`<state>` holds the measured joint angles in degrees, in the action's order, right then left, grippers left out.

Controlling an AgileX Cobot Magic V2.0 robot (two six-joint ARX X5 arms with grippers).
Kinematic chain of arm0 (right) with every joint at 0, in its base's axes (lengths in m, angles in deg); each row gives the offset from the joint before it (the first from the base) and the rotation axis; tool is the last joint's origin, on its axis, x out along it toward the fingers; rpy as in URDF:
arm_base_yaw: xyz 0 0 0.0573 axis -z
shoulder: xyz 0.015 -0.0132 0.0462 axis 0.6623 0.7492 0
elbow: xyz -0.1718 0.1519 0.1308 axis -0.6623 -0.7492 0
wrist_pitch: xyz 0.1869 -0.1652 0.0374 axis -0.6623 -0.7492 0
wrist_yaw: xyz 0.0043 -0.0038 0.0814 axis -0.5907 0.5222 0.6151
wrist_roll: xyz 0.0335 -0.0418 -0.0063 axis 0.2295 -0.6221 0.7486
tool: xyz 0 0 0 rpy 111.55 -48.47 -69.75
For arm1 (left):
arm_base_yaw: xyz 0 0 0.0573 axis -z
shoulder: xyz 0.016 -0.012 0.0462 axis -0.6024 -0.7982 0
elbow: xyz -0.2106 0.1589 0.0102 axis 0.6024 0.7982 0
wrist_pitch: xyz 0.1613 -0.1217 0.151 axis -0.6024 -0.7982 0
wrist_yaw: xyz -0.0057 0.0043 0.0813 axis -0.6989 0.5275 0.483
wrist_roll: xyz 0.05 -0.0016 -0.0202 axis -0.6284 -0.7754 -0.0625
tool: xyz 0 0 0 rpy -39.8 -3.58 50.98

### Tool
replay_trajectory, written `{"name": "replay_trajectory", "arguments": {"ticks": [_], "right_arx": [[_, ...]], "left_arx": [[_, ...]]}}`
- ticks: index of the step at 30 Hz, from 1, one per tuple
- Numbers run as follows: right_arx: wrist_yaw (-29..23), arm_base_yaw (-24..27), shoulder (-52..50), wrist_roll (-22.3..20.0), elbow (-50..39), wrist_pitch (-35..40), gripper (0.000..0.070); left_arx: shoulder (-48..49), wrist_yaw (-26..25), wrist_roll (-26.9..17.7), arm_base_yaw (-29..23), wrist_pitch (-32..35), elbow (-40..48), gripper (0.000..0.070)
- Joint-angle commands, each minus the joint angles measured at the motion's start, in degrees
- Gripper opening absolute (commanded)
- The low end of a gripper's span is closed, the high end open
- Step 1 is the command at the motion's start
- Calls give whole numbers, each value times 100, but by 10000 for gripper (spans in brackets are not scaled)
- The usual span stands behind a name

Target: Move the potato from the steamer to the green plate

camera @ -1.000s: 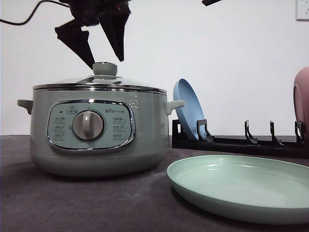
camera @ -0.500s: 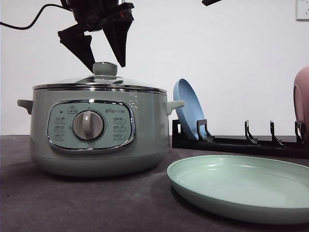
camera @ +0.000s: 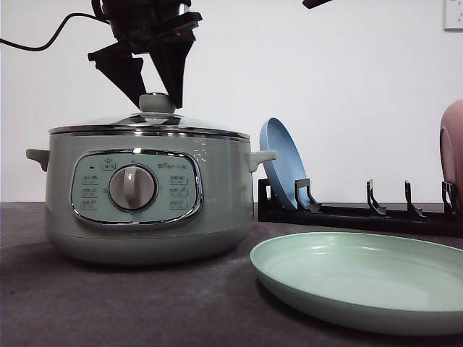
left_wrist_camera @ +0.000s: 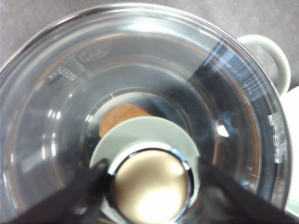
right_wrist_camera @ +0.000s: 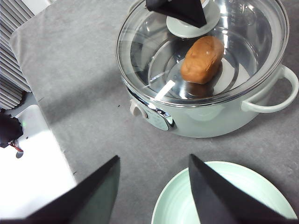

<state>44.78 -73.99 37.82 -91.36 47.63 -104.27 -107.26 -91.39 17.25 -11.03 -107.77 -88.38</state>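
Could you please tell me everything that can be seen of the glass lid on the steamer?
The glass lid is a round, clear dome with a chrome rim and a pale green knob capped in shiny metal. It sits closed and level on the steamer. Through the glass the potato shows lying inside. The left gripper is open, its fingers on either side of the knob; whether they touch it cannot be told.

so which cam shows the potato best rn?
Right wrist view: the potato shows nearly whole through the glass lid, lying inside the steamer. Left wrist view shows just a brown sliver behind the lid knob. In the front view the steamer wall hides it.
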Motion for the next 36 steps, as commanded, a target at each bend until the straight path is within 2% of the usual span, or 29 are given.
{"name": "replay_trajectory", "arguments": {"ticks": [1,5,10,17,32,36], "right_arx": [[-48,-24,57,-90,98,28,289],[-205,-24,57,-90,98,28,289],[-240,-24,57,-85,98,70,289],[-251,-24,57,-83,98,72,289],[-251,-24,57,-81,98,74,289],[-251,-24,57,-58,98,74,289]], "left_arx": [[-144,-1,-78,36,-21,-176,244],[-144,-1,-68,36,-124,-176,183],[-144,-1,-42,36,-167,-176,2],[-134,-1,-44,20,-142,-237,1],[413,6,-22,-219,-143,-925,1],[675,275,-24,-398,-152,-950,1]]}}
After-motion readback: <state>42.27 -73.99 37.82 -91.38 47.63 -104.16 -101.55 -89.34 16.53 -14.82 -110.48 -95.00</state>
